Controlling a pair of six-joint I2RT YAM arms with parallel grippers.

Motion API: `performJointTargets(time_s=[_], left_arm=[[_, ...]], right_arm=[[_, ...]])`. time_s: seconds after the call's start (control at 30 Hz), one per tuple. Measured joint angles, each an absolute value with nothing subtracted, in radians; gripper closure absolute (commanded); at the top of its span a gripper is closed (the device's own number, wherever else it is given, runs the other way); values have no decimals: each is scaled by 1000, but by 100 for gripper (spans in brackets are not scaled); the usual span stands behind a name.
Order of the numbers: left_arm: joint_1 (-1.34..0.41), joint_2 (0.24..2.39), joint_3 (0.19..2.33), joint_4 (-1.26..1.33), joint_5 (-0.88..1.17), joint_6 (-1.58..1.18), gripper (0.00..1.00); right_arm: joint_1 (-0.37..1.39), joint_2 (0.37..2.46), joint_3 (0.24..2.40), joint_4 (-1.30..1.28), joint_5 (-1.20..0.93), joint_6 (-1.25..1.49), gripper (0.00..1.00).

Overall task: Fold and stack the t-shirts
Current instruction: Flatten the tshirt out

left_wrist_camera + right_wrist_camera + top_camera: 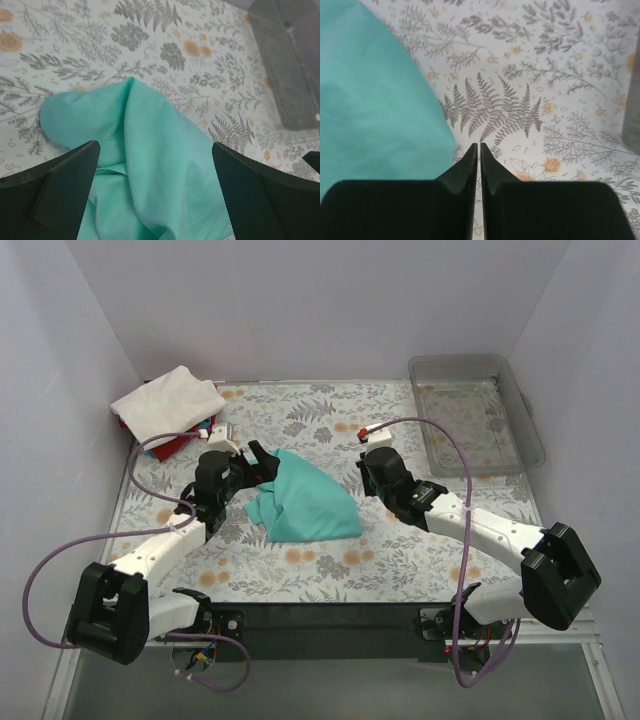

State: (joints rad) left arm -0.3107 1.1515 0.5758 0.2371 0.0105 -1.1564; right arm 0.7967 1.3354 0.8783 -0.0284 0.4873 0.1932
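A teal-turquoise t-shirt [308, 504] lies crumpled in a rough triangle in the middle of the table. It also shows in the left wrist view [150, 165] and in the right wrist view [370, 110]. My left gripper [243, 466] is open and hangs over the shirt's left part, its jaws [155, 150] wide on either side of a fold, holding nothing. My right gripper [366, 471] is shut and empty [479, 146], just off the shirt's right edge over bare tablecloth. A folded white t-shirt [168, 400] tops a pile at the back left, with red [166, 445] and a bit of blue [204, 427] under it.
A clear grey plastic tray [520, 430] stands at the back right and shows in the left wrist view [287, 65]. The floral tablecloth [330, 560] covers the table. White walls close in the back and both sides. Purple cables loop from both arms.
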Motion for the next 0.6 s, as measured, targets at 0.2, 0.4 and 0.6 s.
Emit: performJointTargets(time_s=[0.2,0.4,0.6], left_arm=[[-336,1198,580,209,-76,-1171,4],[-204,1156,582,167,-105,-1207,2],[-59,1104,551,144,-86,-1244,2]], right_arm=[[871,1416,890,-49,392,219,61],[1024,1589,1055,-24,325,210,38],[1092,1737,1208,-13,310,196,32]])
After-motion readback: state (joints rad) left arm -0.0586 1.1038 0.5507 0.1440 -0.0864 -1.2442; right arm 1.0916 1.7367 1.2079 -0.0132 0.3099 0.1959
